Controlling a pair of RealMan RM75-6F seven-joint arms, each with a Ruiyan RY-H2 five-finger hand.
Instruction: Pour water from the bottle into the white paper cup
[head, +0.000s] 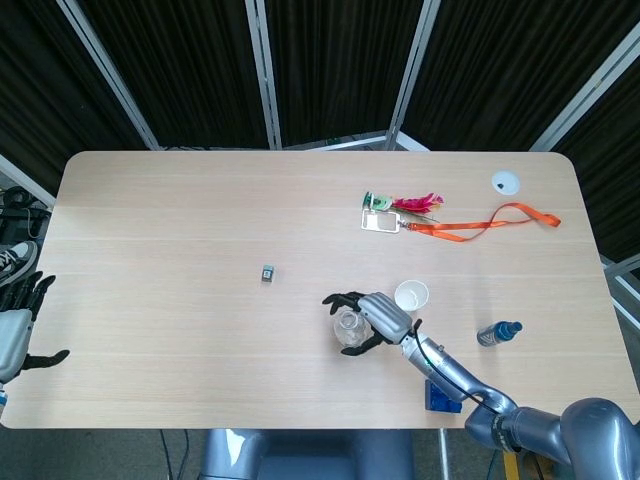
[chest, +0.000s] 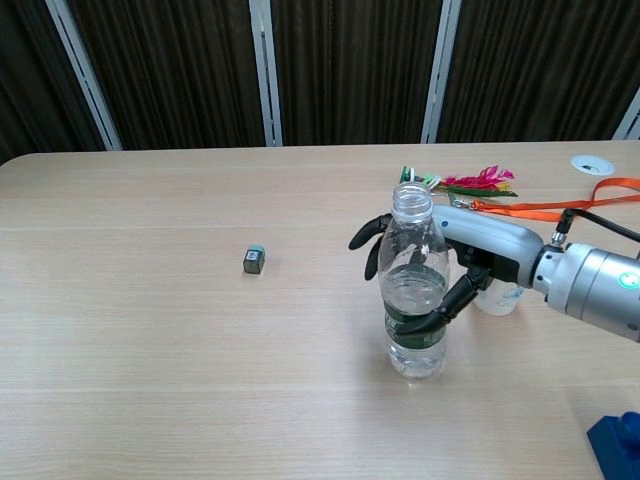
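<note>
On the bench, the bottle stands upright near the front edge with the right robot hand just beside it on its right, the cup behind that hand, a lanyard farther back, and a small cube well left.
</note>
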